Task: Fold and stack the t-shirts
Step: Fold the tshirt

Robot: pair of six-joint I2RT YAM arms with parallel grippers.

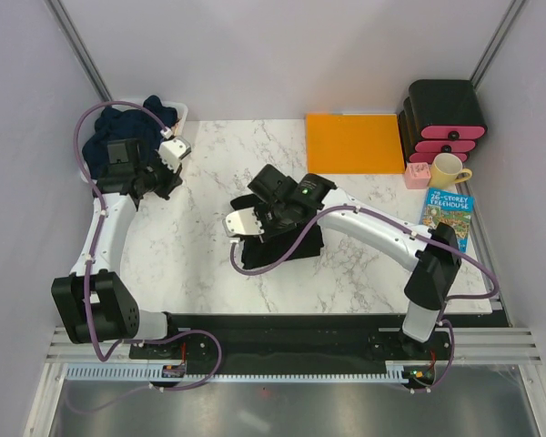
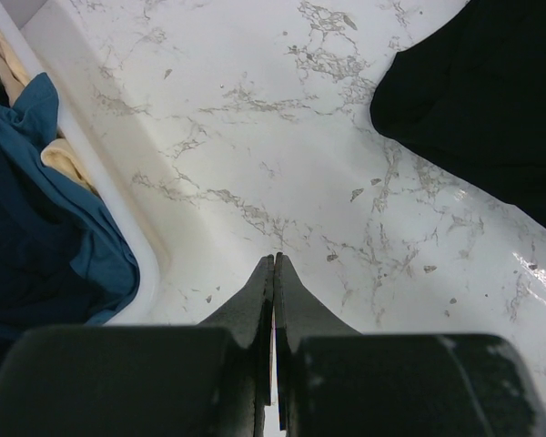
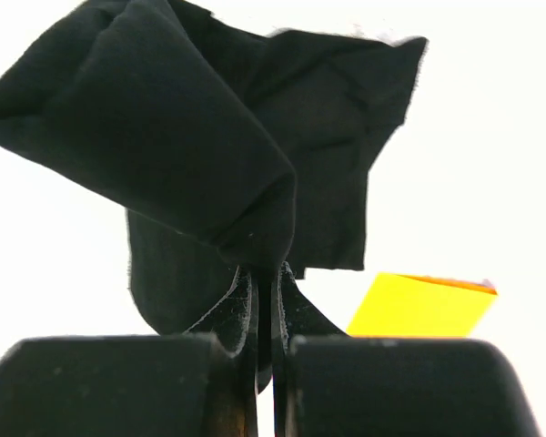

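A black t-shirt (image 1: pixel 287 246) lies bunched on the marble table near the middle. My right gripper (image 1: pixel 266 205) is shut on a fold of it. In the right wrist view the black t-shirt (image 3: pixel 164 118) hangs bunched above the closed right gripper (image 3: pixel 266 269). Dark navy t-shirts (image 1: pixel 132 123) are heaped in a white bin (image 1: pixel 180 111) at the back left. My left gripper (image 1: pixel 175 180) hovers beside that bin, shut and empty. In the left wrist view the left gripper (image 2: pixel 275 259) is over bare marble, with the navy t-shirts (image 2: pixel 36 255) at left and the black t-shirt (image 2: pixel 482 109) at upper right.
An orange sheet (image 1: pixel 353 141) lies flat at the back, and the orange sheet (image 3: pixel 423 305) also shows in the right wrist view. At the back right are black-and-pink drawers (image 1: pixel 441 118), a yellow mug (image 1: pixel 448 170), a small pink block (image 1: pixel 417 176) and a book (image 1: pixel 447 217).
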